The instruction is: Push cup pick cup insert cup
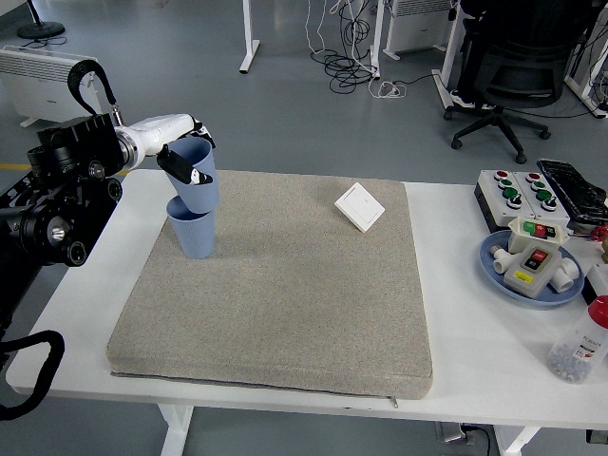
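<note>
Grey mat (285, 294) on white table (475, 351); left hand (180, 157) grasped upper blue cup (198, 180), held above lower blue cup (194, 233).

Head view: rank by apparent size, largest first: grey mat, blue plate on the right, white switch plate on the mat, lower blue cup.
1. Grey mat, by far the largest.
2. Blue plate, though partly covered by button boxes.
3. Lower blue cup, then white switch plate: the cup looks larger in area. The cup's top is hidden by the held cup.
</note>
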You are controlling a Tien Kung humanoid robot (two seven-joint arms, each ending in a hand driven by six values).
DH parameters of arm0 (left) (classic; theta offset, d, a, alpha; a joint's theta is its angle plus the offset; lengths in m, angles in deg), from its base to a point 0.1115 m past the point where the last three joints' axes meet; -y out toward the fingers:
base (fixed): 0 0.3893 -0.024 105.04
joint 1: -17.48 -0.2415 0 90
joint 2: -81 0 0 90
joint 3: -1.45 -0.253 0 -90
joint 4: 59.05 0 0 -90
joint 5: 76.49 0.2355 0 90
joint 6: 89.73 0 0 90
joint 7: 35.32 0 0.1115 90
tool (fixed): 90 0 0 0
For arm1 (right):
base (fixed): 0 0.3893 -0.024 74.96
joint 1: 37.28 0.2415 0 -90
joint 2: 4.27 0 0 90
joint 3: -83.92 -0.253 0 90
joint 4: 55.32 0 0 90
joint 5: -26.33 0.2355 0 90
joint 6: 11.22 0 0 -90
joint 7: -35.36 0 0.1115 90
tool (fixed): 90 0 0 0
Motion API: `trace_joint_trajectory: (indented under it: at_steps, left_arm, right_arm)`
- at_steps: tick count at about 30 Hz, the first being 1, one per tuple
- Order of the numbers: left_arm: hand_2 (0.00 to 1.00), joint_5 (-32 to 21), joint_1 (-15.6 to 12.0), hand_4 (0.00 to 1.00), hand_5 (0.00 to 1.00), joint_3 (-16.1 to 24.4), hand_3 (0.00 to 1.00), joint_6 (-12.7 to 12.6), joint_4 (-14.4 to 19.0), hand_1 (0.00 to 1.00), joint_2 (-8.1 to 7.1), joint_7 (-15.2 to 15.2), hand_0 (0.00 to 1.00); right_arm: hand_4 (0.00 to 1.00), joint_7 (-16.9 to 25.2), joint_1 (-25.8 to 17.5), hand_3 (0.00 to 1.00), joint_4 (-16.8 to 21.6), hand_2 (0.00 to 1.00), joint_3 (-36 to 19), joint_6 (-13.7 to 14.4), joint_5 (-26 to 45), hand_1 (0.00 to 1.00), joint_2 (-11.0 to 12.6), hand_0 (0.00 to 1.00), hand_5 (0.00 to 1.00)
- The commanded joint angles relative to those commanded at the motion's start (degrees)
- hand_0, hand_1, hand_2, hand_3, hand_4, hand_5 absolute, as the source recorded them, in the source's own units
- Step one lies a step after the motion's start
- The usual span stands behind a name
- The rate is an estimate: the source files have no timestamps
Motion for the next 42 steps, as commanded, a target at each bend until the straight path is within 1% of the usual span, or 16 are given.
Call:
trace_joint_trajectory:
  at_steps: [5,15,21,27,33,42]
  left_arm:
    - [0.436,0.0,0.1,0.352,0.002,0.0,0.380,-0.3,-0.6,0.438,-0.08,-0.2,0.445]
    - [0.435,0.0,0.9,0.351,0.002,-3.3,0.379,-0.7,-1.4,0.438,-0.25,-0.7,0.444]
    - [0.435,0.0,1.1,0.352,0.002,-4.4,0.379,-1.2,-2.1,0.438,-0.38,-1.0,0.444]
    - [0.435,0.0,1.4,0.350,0.002,-4.5,0.378,-1.5,-2.0,0.439,-0.49,-1.1,0.444]
    - [0.434,0.0,1.8,0.347,0.002,-4.0,0.376,-1.5,-2.1,0.438,-0.91,-1.1,0.445]
    - [0.434,0.0,1.8,0.349,0.002,-3.8,0.377,-1.6,-3.4,0.438,-1.36,-1.2,0.444]
  right_arm:
    - [0.128,0.0,0.0,0.567,0.0,0.673,0.1,0.0,0.1,0.679,0.0,0.773,0.472]
    - [0.127,0.0,0.1,0.567,0.0,0.673,0.1,0.0,-0.1,0.679,0.0,0.772,0.473]
    - [0.128,0.0,0.2,0.567,0.0,0.673,0.2,0.0,0.0,0.678,0.0,0.773,0.472]
    - [0.127,0.0,0.3,0.567,0.0,0.673,0.2,0.0,-0.3,0.678,0.0,0.773,0.471]
    - [0.127,0.1,0.3,0.567,0.0,0.673,0.1,0.0,-0.4,0.678,0.0,0.773,0.471]
    - [0.127,0.0,0.3,0.566,0.0,0.673,0.0,0.0,-0.6,0.678,-0.1,0.773,0.471]
